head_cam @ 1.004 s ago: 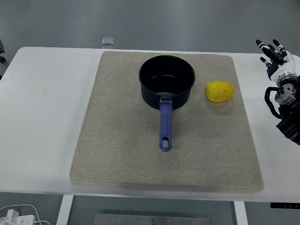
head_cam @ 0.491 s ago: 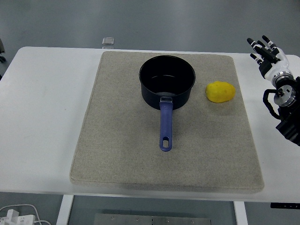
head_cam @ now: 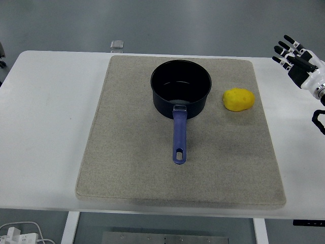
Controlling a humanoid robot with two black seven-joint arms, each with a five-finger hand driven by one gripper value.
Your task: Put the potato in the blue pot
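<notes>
You've got the mat (head_cam: 127, 168) filling the middle of the frame on the white table (head_cam: 45, 127). On it, the pot (head_cam: 181, 94) sits upper centre, handle (head_cam: 179, 134) pointing down toward you. The potato (head_cam: 238, 99) lies just right of the pot, not touching. Upper right, your right hand (head_cam: 299, 63) hovers with fingers spread, holding nothing.

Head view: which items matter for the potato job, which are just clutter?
Job:
- potato, on the mat
- blue pot, empty
- right robot hand, open, at the right edge

Lying about:
- beige mat
- small clear object at the far edge
- white cable below the table
</notes>
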